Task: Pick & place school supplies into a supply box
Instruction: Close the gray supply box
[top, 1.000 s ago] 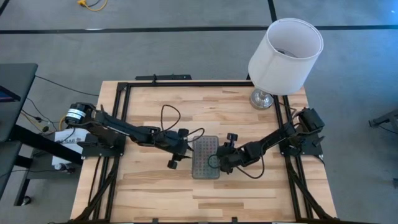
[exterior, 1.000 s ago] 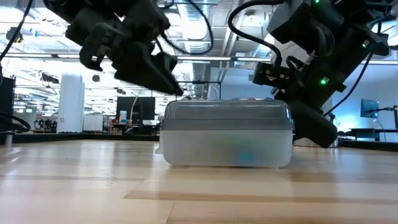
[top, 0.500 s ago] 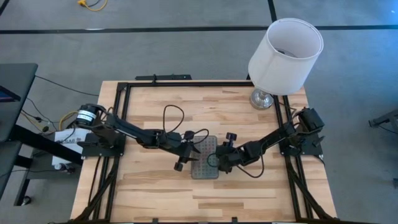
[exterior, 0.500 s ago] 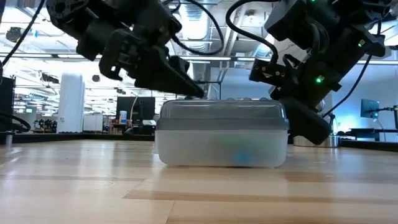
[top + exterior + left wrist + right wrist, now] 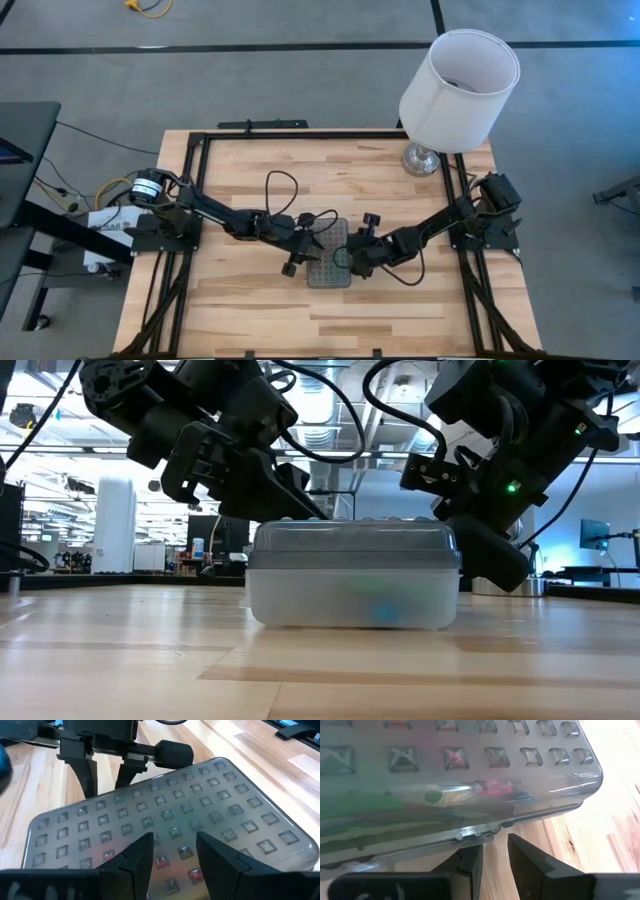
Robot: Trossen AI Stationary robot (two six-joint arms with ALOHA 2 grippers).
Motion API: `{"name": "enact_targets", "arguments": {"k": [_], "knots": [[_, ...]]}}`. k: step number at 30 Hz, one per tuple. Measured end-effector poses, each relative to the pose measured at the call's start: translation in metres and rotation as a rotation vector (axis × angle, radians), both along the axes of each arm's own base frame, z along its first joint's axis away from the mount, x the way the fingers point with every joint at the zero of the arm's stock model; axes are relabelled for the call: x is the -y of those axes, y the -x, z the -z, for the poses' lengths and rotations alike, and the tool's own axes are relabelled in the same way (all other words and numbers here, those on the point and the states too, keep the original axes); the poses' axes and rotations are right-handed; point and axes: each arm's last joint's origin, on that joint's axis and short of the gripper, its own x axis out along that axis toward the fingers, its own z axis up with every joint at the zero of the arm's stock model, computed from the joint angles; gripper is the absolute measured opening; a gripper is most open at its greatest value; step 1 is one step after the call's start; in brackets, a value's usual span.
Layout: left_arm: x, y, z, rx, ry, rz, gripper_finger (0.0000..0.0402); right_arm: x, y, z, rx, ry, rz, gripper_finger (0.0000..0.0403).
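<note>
One supply box (image 5: 329,254), lid shut, is seen at table centre (image 5: 250,310), flanked by left gripper (image 5: 172,852) over the lid and right gripper (image 5: 494,855) at its edge, both unclenched, empty. One lamp (image 5: 455,90) stands at the far right corner.

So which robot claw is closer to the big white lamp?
The right claw. It sits at the box's right edge, on the lamp's side of the table. The left claw is over the lid, farther away.
</note>
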Motion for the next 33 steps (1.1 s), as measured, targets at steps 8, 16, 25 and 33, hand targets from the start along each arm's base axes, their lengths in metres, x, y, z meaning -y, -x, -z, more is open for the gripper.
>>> {"name": "enact_targets", "arguments": {"k": [8,16,25,33], "knots": [[-0.001,0.001,0.002,-0.035,0.014,-0.019,0.0146,0.000,0.001,0.000,-0.007,0.003,0.000,0.0085],[-0.001,0.002,0.003,-0.045,0.027,-0.029,0.0146,0.000,0.001,0.000,-0.007,0.003,0.000,0.0085],[-0.001,0.001,0.008,-0.072,0.043,-0.048,0.0146,0.000,0.001,0.000,-0.010,0.004,0.000,0.0085],[-0.004,-0.006,0.027,-0.071,0.068,-0.029,0.0146,0.002,0.006,0.002,-0.052,0.052,0.021,0.0085]]}}
